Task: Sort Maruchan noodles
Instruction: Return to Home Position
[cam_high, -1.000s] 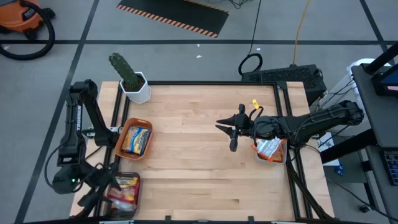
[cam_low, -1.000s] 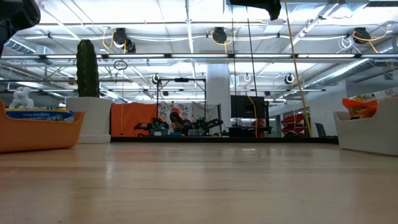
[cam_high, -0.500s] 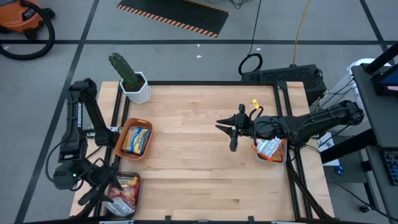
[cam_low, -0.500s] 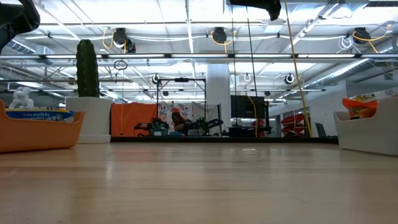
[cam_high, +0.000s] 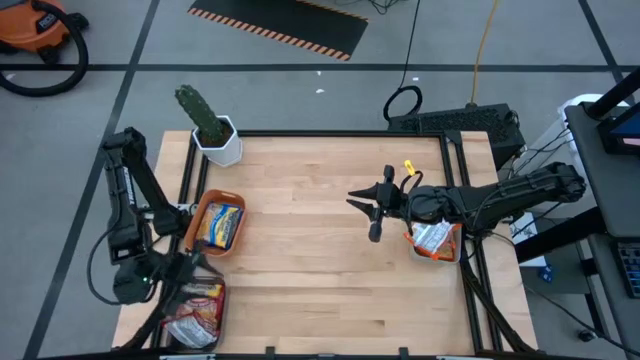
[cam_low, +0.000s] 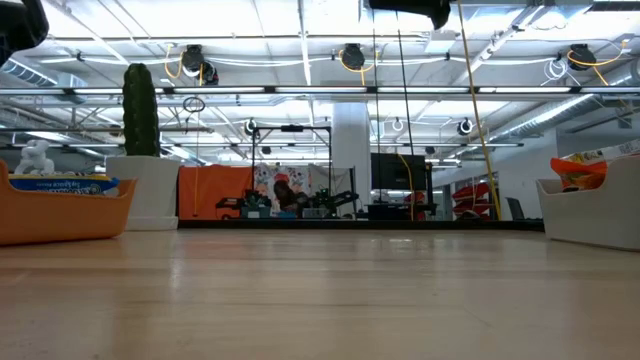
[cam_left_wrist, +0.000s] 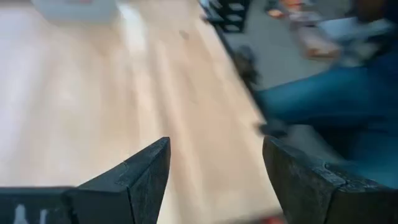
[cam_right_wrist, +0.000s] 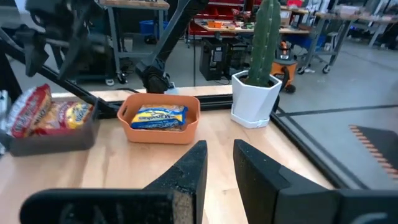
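Moved: your left arm has swung its wrist inward from the table's front-left edge; the right arm hasn't budged.
Left gripper (cam_left_wrist: 216, 143): hanging by the two left-side bins, fingers spread wide, nothing held.
Right gripper (cam_right_wrist: 219, 147): out over mid-table, fingers barely parted, nothing held.
Rounded orange plastic bin (cam_right_wrist: 163, 135): blue-white crinkly noodle packet (cam_right_wrist: 158, 117) lying flat on top.
Dark rectangular bin (cam_right_wrist: 53, 140): red-white noodle packets (cam_right_wrist: 30, 112) piled in; it sits nearer the front edge than the orange one.
White bin (cam_low: 592, 215): right side, under your right arm, orange noodle packets (cam_low: 578, 170) poking above the rim.
Light wooden table (cam_high: 310, 275): pale planks, with a white hexagonal pot with green cactus (cam_high: 212, 135) at the back-left corner.
Room: grey floor, striped black-and-yellow mat (cam_high: 280, 25), strip-lit hall behind.
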